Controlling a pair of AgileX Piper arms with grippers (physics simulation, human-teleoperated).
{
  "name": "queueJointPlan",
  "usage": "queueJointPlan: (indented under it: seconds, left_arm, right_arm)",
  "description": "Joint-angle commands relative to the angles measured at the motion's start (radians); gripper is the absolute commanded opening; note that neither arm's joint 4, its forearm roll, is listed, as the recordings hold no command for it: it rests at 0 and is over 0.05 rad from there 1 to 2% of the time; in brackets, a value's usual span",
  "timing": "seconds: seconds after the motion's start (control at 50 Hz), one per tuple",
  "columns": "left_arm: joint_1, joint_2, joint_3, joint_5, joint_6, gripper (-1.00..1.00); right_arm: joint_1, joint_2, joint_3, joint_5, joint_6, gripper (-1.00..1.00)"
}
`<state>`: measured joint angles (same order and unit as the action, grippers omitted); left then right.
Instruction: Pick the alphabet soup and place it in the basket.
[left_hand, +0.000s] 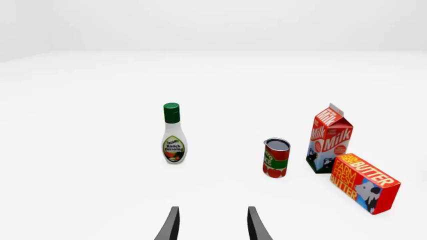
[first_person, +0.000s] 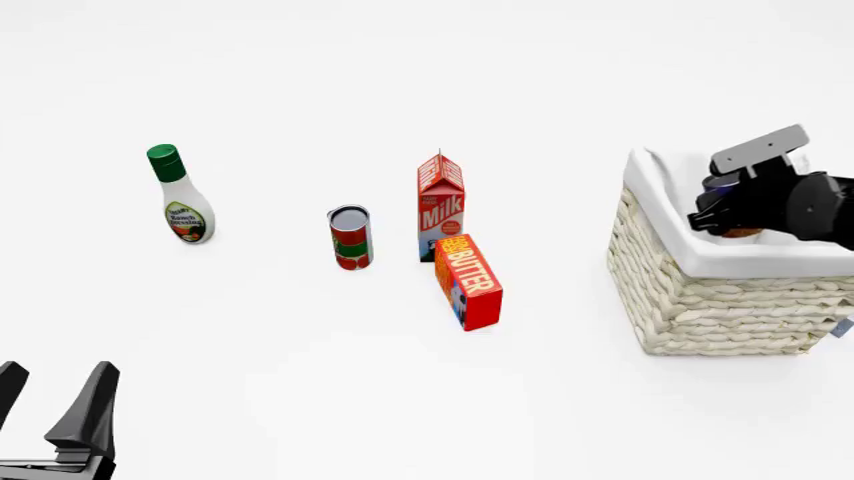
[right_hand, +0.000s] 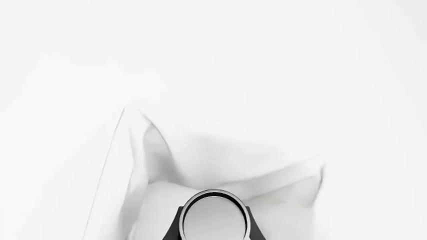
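Observation:
The alphabet soup (right_hand: 213, 218) shows its silvery-white top in the right wrist view, with dark fingers (right_hand: 175, 226) tight against both sides. In the front view only an orange bit of the can (first_person: 742, 233) shows under my right gripper (first_person: 733, 222), which is shut on it and holds it inside the rim of the basket (first_person: 714, 295), above the white cloth lining (right_hand: 200, 155). My left gripper (first_person: 54, 400) is open and empty at the near left of the table, and it also shows in the left wrist view (left_hand: 212, 226).
A ranch dressing bottle (first_person: 178, 195) stands at the far left. A red-and-green can (first_person: 350, 238), a milk carton (first_person: 441, 205) and a butter box (first_person: 469, 282) stand mid-table, left of the basket. The left wrist view shows them too: bottle (left_hand: 173, 134), can (left_hand: 276, 158), carton (left_hand: 329, 140), butter (left_hand: 365, 182).

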<state>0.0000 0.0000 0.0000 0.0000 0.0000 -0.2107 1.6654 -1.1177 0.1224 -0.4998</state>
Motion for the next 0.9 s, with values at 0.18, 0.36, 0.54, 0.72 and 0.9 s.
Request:
queueJointPlan:
  seconds: [0.18,0.36,0.54,0.72,0.9]
  left_arm:
    - [0.000,0.000,0.000,0.000,0.000,1.00]
    - [0.000,0.000,0.000,0.000,0.000,1.00]
    - [0.000,0.000,0.000,0.000,0.000,1.00]
    - [0.000,0.000,0.000,0.000,0.000,1.00]
    - [0.000,0.000,0.000,0.000,0.000,1.00]
  right_arm:
    - [-0.001,0.023,-0.012,-0.016,0.025,-1.00]
    - [-0.010,0.023,-0.010,-0.021,0.026,1.00]
    - [-0.014,0.023,-0.020,-0.016,0.028,1.00]
    - [-0.019,0.018,-0.026,-0.008,0.030,1.00]
    - [-0.018,-0.003,-0.035,0.003,0.039,1.00]
